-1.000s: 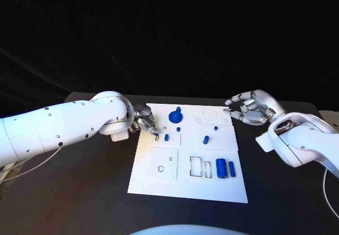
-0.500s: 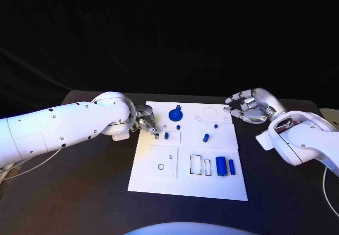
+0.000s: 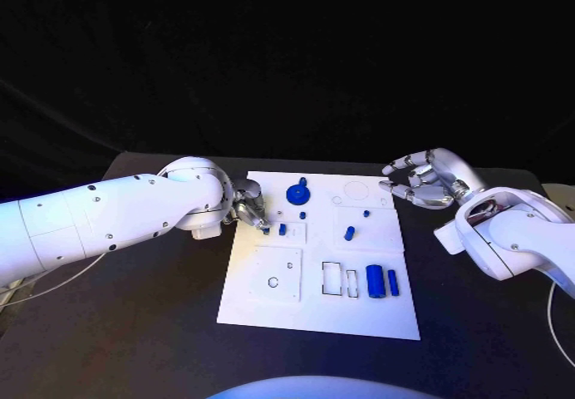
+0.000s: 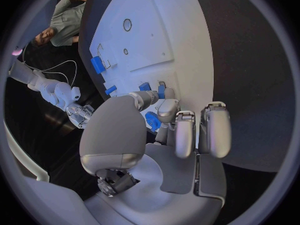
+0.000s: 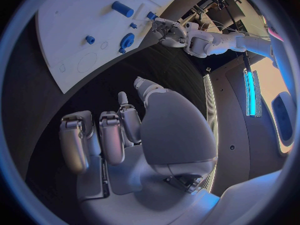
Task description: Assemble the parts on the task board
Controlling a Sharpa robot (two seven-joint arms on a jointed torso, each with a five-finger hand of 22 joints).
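The left hand (image 3: pixel 249 208) sits at the left edge of the white board (image 3: pixel 287 307), fingertips down just beside a small blue peg (image 3: pixel 282 231). Since a second ago it has barely shifted: the arm has edged a little toward the board and the fingers have dipped closer to the surface; the peg has not moved. Judgement: it is settling in to seat or pick a small part there, nothing newly placed yet. In the left wrist view the thumb and fingers (image 4: pixel 167 110) are drawn together over a blue piece (image 4: pixel 152 121), but whether they actually pinch it I cannot tell. The right hand (image 3: pixel 420 184) hovers off the board's far right corner, fingers curled loosely and apart, holding nothing, same pose as before apart from a slight drift; the right wrist view shows its fingers (image 5: pixel 100 135) empty. On the board, unchanged: a round blue knob (image 3: pixel 297 196) just right of the left hand, a tiny peg (image 3: pixel 302 217) next to it, a slanted blue pin (image 3: pixel 349 236) toward the middle, another small one (image 3: pixel 364 214) near it, and a fat blue cylinder (image 3: pixel 376 284) with a thin rod (image 3: pixel 393 284) touching or just beside it near the board's lower right. Most parts lie loose, so the task looks early.
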